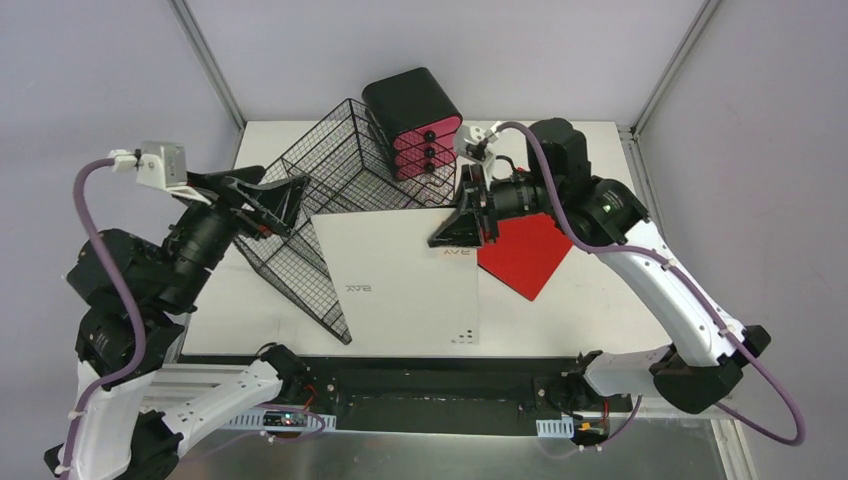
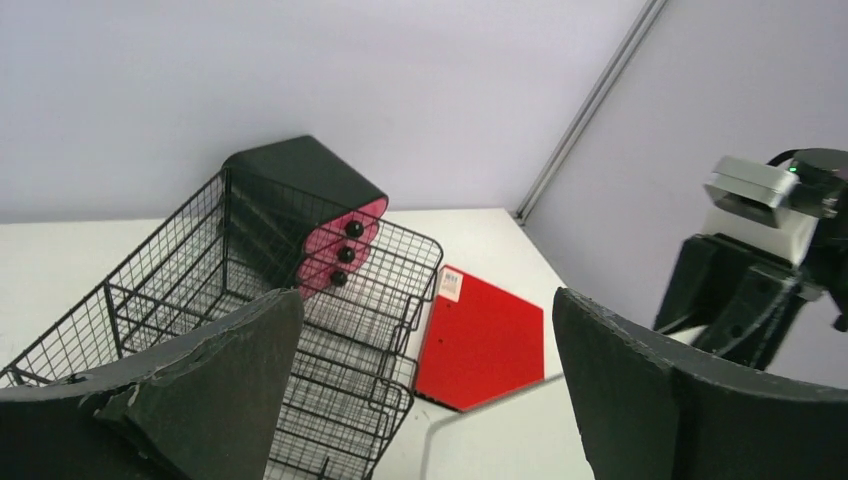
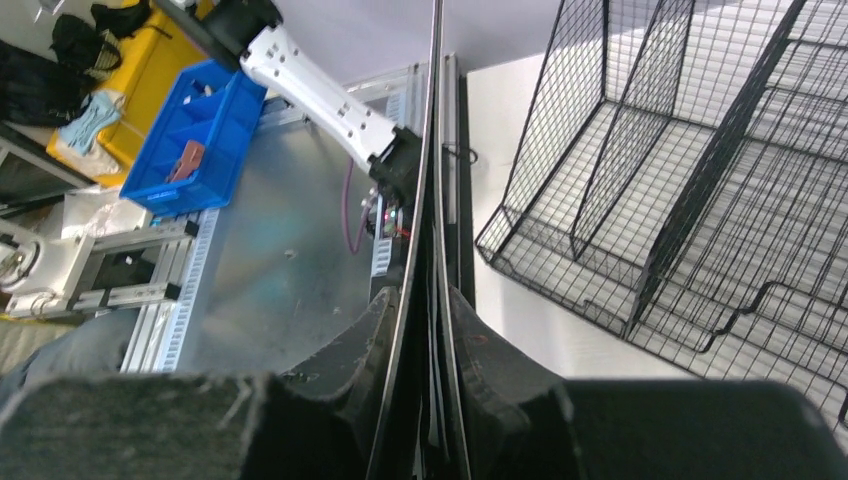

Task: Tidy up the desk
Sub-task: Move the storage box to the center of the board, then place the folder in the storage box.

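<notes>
Centre frame, the right gripper (image 1: pixel 458 218) clamps the white notebook (image 1: pixel 400 285) by its upper corner, likely to file it in the wire rack (image 1: pixel 325 165) at upper left, where the left gripper (image 1: pixel 295 205) gapes empty over the table (image 1: pixel 600 300) spanning mid-frame.

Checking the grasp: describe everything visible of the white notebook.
The white notebook is a thin, flat, stiff-looking rectangle with small grey print and dots. The right gripper is shut on its far right corner. It sits over the desk, its left edge at the wire basket, its right side overlapping a red panel.
</notes>
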Robot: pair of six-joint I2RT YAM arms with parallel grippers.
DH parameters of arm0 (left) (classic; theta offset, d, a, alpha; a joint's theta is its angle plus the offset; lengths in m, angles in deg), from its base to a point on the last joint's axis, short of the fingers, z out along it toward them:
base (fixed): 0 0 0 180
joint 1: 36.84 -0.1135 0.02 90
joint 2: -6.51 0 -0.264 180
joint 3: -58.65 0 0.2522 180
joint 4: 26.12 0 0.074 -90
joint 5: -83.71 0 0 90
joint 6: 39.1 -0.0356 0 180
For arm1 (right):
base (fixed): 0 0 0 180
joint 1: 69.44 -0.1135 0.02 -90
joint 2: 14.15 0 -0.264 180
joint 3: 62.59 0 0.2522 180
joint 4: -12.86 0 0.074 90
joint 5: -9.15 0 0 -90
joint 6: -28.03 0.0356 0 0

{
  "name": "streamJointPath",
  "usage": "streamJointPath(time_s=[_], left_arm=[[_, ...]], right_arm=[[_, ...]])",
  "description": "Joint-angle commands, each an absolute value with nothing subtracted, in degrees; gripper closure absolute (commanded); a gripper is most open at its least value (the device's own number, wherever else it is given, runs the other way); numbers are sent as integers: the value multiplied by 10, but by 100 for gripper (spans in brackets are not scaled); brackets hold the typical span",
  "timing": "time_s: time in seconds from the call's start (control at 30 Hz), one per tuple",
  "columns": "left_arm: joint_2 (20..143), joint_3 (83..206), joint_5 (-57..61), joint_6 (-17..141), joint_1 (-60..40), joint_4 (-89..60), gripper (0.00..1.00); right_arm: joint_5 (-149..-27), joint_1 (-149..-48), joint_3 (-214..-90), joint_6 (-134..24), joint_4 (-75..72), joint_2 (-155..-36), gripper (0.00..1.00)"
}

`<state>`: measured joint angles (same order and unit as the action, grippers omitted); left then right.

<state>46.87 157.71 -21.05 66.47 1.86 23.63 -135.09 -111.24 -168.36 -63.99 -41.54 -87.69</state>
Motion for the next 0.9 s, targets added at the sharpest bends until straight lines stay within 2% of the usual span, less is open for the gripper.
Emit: streamJointPath(time_s=[0.0,0.3,0.5,0.87], left_arm=[[445,1594,-216,647,24,189,1],[418,1588,-314,674,24,165,1],[404,1581,-314,676,24,153,1],[387,1562,-305,679,24,154,1]], right_arm=[[-1290,-1132,-1742,-565,-297,-904,100],[-1200,-1197,-1870,-537,-281,-1029,100],[-1112,-1246,-1949,-560,-292,-1098,100],[-1027,-1259,-2040,-589,-303,-1169,100]])
